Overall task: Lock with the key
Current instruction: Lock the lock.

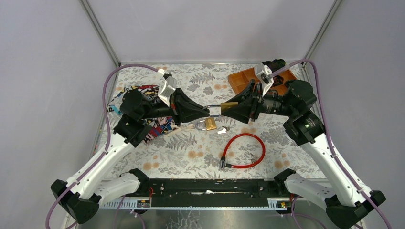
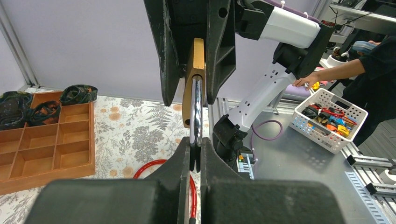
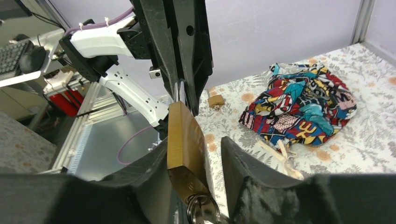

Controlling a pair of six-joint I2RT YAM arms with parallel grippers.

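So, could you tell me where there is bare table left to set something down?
Free: the near-left stretch between the colourful patterned cloth and the red cable loop; also the back strip left of the brown wooden compartment tray. Crowded: the centre, where a small brass padlock and keys lie.

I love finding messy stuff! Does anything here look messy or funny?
The cloth lies crumpled in a heap on the left side of the table. A small lock lies loose near the middle. The padlock pinched in the left gripper looks fine; nothing seems spilled or broken.
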